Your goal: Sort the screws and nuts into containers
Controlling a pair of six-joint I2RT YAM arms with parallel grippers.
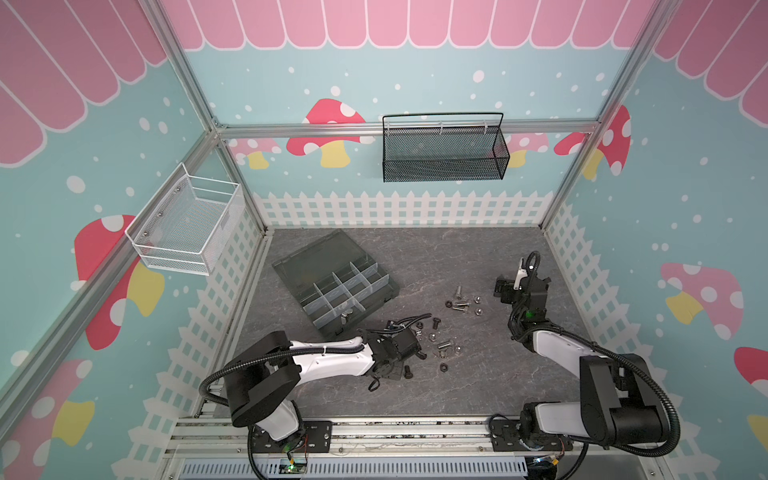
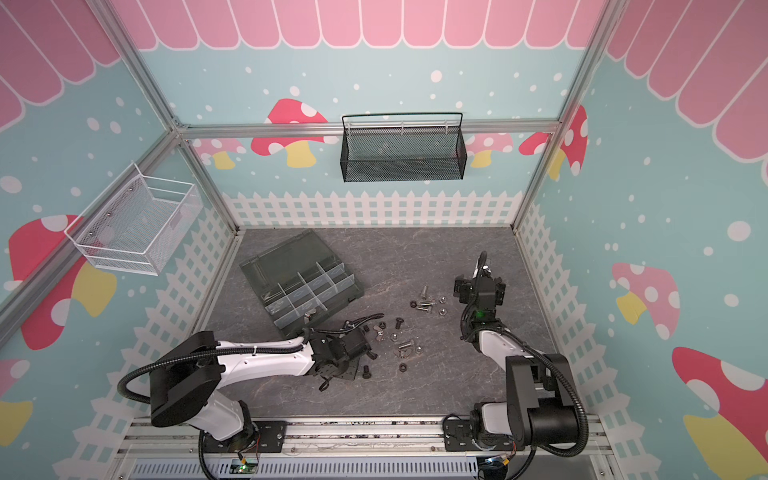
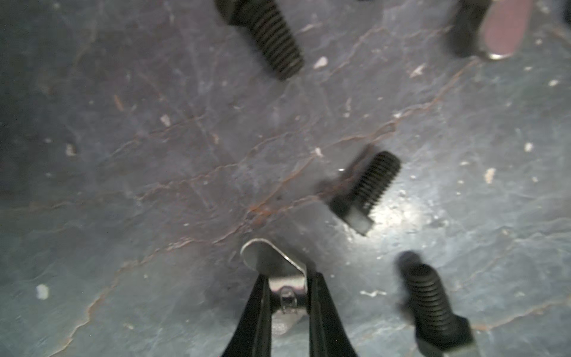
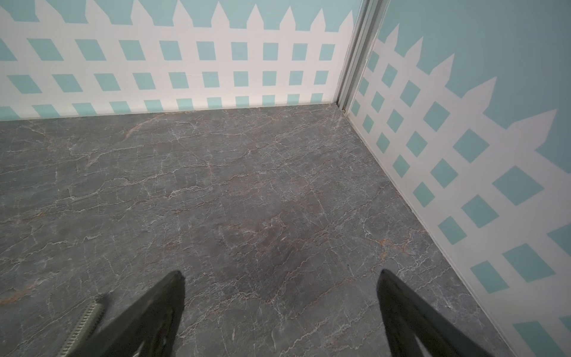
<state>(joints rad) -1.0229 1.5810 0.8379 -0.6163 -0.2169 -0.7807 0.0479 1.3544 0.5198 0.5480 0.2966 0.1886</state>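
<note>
Both fingers of my left gripper (image 3: 288,278) clamped on wing nut (image 3: 267,255); lift straight, clear of black screws (image 3: 364,188), toward containers (image 1: 351,286). Right gripper (image 4: 280,272) spread wide.

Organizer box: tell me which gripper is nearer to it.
Left. The left gripper, shut on a wing nut, is just off the organizer box's near corner; the right gripper stands open farther away, past loose screws.

Wing nut (image 3: 268,258) shiny metal; screws (image 3: 375,180) matt blk; tabletop (image 3: 154,154) marbled, glossy.
</note>
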